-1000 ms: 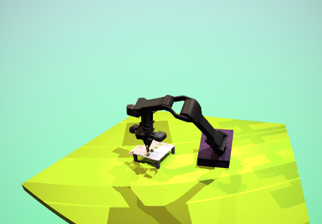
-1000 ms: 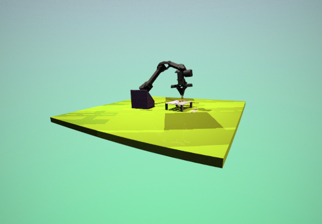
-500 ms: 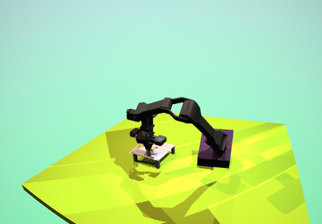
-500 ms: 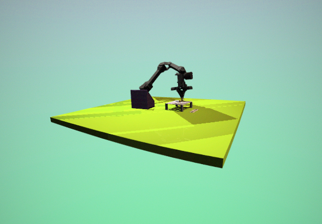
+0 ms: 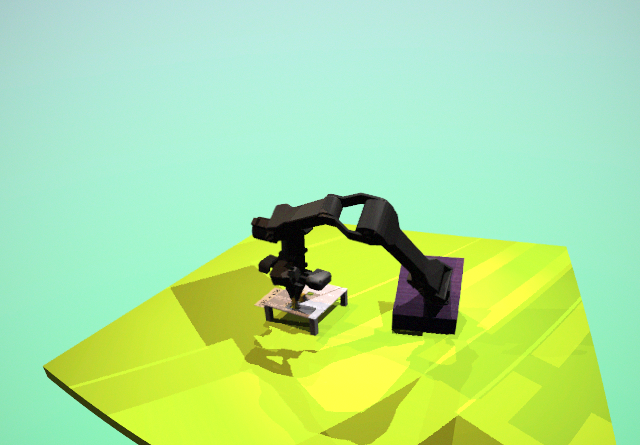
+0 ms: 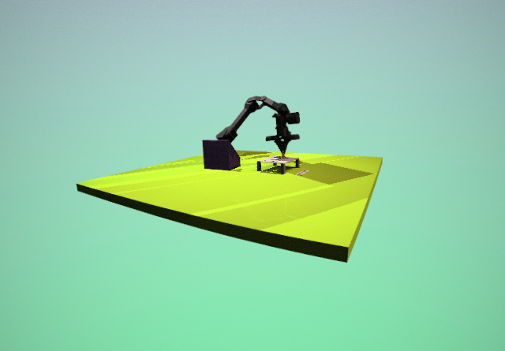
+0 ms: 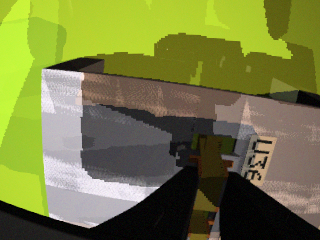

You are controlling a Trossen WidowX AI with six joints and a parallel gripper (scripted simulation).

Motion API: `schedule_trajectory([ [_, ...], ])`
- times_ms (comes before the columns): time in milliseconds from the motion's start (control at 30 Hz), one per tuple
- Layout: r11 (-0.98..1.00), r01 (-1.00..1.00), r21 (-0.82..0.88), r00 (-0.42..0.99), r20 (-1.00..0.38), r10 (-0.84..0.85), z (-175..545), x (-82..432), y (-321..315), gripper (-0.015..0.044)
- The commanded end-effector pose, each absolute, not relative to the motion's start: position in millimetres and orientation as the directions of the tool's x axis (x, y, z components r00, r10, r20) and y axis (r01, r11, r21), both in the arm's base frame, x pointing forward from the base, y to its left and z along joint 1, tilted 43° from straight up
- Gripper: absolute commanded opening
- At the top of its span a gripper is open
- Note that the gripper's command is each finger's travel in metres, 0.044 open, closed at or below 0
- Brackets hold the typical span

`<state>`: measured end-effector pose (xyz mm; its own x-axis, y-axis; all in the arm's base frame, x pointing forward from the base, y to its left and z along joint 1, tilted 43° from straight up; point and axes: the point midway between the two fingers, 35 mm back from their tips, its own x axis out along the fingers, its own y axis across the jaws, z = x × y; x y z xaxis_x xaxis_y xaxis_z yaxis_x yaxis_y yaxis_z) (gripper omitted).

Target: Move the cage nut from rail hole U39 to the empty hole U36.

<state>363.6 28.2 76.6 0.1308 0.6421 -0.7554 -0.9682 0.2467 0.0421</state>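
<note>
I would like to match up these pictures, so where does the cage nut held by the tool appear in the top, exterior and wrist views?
Top: cage nut, a small brownish speck below centre, under the fingertips.
Exterior: right of centre, at the fingertips just above the rail plate; too small to make out clearly.
Wrist: right of centre, between the black fingers, left of the U36 label.
Shared landmark: the pale rail plate.
</note>
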Motion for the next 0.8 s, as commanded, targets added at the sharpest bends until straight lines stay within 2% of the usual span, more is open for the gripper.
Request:
schedule_trajectory([
  [0,0.250,-0.967,0.050,0.128,-0.753,0.645,74.9,363.7,28.9,0.0026],
  [767,0.229,-0.971,0.073,0.097,-0.751,0.653,74.6,365.4,28.6,0.0026],
])
